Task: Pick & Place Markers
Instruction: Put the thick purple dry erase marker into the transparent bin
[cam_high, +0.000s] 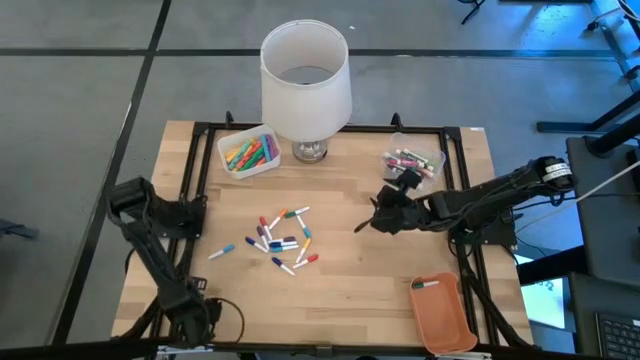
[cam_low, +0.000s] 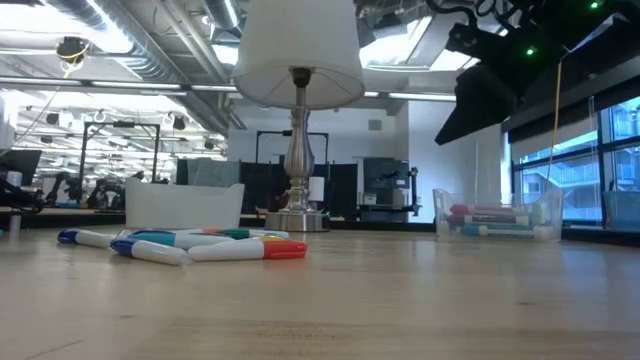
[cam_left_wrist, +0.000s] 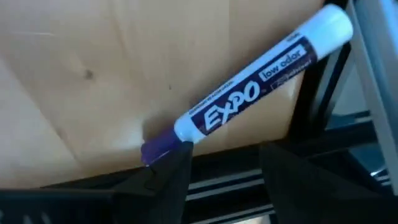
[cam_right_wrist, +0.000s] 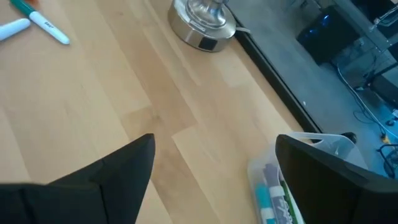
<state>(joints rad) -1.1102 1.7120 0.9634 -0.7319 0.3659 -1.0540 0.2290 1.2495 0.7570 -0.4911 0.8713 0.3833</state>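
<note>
A white marker (cam_left_wrist: 255, 93) with a purple cap lies slanted over the wood by the black frame rail, its cap end beside one fingertip of my open left gripper (cam_left_wrist: 224, 155). That gripper stands at the table's left edge (cam_high: 190, 215). My right gripper (cam_high: 365, 222) hovers right of the table's middle, open (cam_right_wrist: 214, 142), with nothing between its fingers. A loose pile of markers (cam_high: 283, 240) lies flat on the wood at the middle of the table and also shows in the low view (cam_low: 190, 245). My left gripper has the marker's purple cap (cam_left_wrist: 155, 148) right at the tip of one finger (cam_left_wrist: 171, 171). The marker is not between the two fingers. Whether the finger touches it, I cannot tell.
A white-shaded lamp (cam_high: 305, 85) stands at the far middle. A white bin (cam_high: 248, 152) of coloured markers is on its left and a clear bin (cam_high: 412, 160) of markers on its right. An orange tray (cam_high: 443, 312) sits at the near right corner.
</note>
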